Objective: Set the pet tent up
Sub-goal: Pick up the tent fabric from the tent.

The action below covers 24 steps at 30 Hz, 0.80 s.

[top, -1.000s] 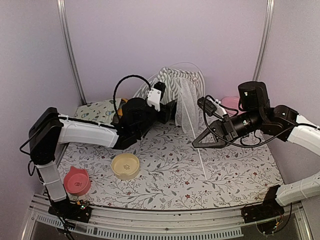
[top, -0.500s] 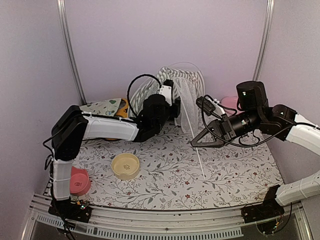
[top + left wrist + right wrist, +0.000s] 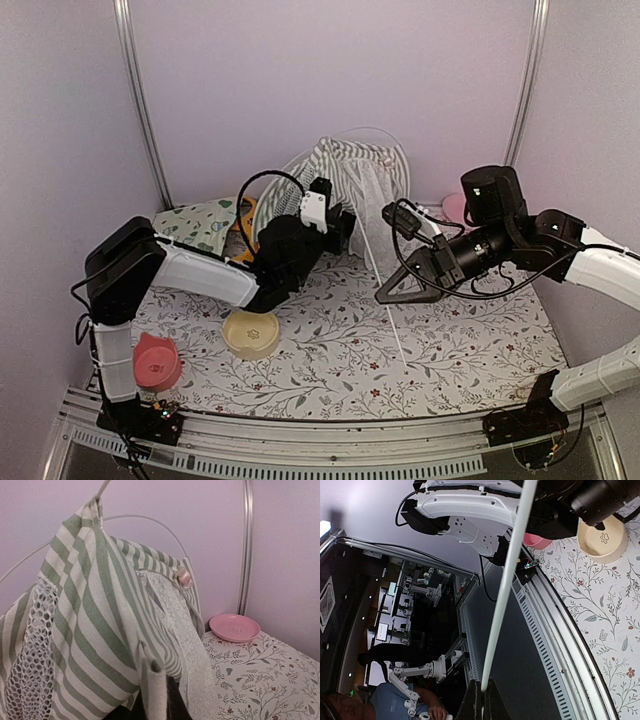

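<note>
The pet tent (image 3: 352,178), a grey-green and white striped teepee with a sheer lace flap (image 3: 376,215), stands slumped against the back wall. My left gripper (image 3: 345,225) is at its lower left side. In the left wrist view that gripper (image 3: 161,692) is shut on a fold of the striped fabric (image 3: 100,605). A thin white pole (image 3: 393,320) slants from the tent down over the table. My right gripper (image 3: 383,295) is shut on it, and the right wrist view shows the pole (image 3: 507,580) pinched between the fingers of the gripper (image 3: 482,702).
A yellow pet bowl (image 3: 251,331) sits front centre-left on the floral table cover (image 3: 330,370). A red-pink bowl (image 3: 154,362) is at the front left. A pink dish (image 3: 458,207) lies at the back right, and a cream printed mat (image 3: 200,220) at the back left.
My left gripper went from open to shut, pinching the tent's striped fabric, and its arm drew back a little. My right gripper carried the pole slightly left.
</note>
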Motion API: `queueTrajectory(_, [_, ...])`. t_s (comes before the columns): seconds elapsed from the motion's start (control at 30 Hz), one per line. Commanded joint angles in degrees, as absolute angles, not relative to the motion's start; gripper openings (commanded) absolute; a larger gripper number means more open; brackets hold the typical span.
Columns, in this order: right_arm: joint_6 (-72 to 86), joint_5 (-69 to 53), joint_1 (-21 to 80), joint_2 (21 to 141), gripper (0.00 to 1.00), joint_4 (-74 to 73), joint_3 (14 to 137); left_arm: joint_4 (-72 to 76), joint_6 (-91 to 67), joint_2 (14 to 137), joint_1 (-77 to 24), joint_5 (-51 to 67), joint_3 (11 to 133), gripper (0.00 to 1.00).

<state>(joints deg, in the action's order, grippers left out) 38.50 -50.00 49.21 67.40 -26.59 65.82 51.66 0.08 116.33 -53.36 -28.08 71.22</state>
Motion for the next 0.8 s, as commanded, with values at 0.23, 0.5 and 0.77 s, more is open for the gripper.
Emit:
queueTrajectory(0.23, [42.2,-47.3,47.8,75.2,0.0,-16.6,65.0,71.5,2.0,107.2,-67.6,-20.9,49.9,0.0])
queueTrajectory(0.5, [40.1,-37.0,45.0,76.9,0.0,-11.6,68.9,72.6,0.2,104.0,-70.7,-21.1,43.6,0.0])
queueTrajectory(0.77, [37.3,-26.7,42.7,77.6,0.0,3.3,70.8,69.7,1.0,100.6,-72.8,-21.8,40.3,0.0])
